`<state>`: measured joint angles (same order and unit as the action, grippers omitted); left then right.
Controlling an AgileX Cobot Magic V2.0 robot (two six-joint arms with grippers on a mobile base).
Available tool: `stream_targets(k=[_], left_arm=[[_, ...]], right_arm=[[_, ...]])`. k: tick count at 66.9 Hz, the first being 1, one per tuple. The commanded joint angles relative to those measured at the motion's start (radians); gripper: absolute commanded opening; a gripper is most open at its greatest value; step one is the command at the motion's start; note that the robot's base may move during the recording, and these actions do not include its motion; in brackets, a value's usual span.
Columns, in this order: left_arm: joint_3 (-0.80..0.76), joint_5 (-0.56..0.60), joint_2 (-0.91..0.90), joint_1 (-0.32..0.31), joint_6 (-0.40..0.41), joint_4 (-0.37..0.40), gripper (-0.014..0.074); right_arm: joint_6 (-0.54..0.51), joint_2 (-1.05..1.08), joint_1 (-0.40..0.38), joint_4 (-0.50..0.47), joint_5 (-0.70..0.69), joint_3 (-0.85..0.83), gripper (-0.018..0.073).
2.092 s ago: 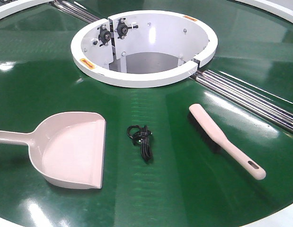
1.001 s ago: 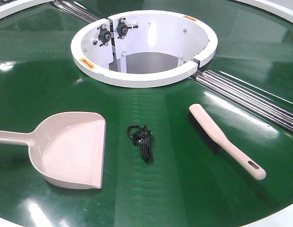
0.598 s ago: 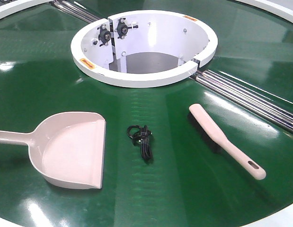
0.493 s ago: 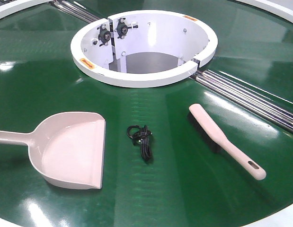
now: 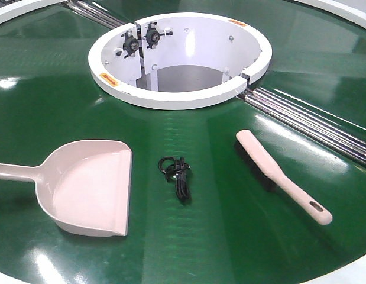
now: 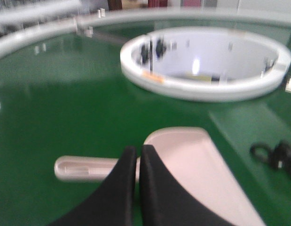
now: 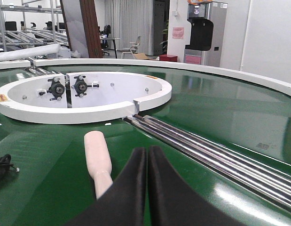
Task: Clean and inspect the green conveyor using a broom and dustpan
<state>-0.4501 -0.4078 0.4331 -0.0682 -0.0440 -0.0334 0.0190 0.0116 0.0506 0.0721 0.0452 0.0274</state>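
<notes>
Both tools lie untouched on the green conveyor (image 5: 47, 83), on the near side of the white hub (image 5: 171, 99): dustpan (image 5: 91, 186) to its left, broom (image 5: 277, 174) to its right, black cord (image 5: 177, 176) betw them. Left pincer (image 6: 137, 149) is pressed together, empty, short of the dustpan; right pincer (image 7: 147, 151) likewise short of the broom. Risk: descending w/o spreading would shove the handles across the glossy belt; the broom could skid twd the steel rollers (image 5: 313, 121) beside the hub

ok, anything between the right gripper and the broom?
Nothing visible. The broom lies on open belt just ahead and left of the shut right gripper; the black cable sits well off to the left.
</notes>
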Motion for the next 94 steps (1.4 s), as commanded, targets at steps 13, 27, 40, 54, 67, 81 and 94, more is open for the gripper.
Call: stream_targets(k=[13, 27, 40, 54, 67, 81, 94], left_arm=[[-0.035, 0.001, 0.138, 0.003, 0.016, 0.004, -0.0003], [-0.035, 0.005, 0.142, 0.003, 0.016, 0.004, 0.0004], [-0.035, -0.003, 0.142, 0.003, 0.012, -0.02, 0.0051], [-0.051, -0.051, 0.142, 0.003, 0.014, -0.103, 0.0264], [-0.058, -0.035, 0.143, 0.003, 0.014, -0.101, 0.0504], [-0.058, -0.015, 0.143, 0.003, 0.029, -0.046, 0.0559], [-0.181, -0.19, 0.241, 0.003, -0.174, -0.048, 0.0541]], right_arm=[[-0.005, 0.011, 0.001, 0.004, -0.07, 0.004, -0.0008], [-0.005, 0.011, 0.001, 0.004, -0.07, 0.004, -0.0008], [-0.005, 0.011, 0.001, 0.004, -0.07, 0.004, -0.0008], [-0.005, 0.011, 0.001, 0.004, -0.07, 0.004, -0.0008], [-0.005, 0.011, 0.001, 0.004, -0.07, 0.004, -0.0008], [-0.005, 0.011, 0.001, 0.004, -0.07, 0.004, -0.0008], [-0.005, 0.011, 0.001, 0.004, -0.07, 0.004, -0.0008]])
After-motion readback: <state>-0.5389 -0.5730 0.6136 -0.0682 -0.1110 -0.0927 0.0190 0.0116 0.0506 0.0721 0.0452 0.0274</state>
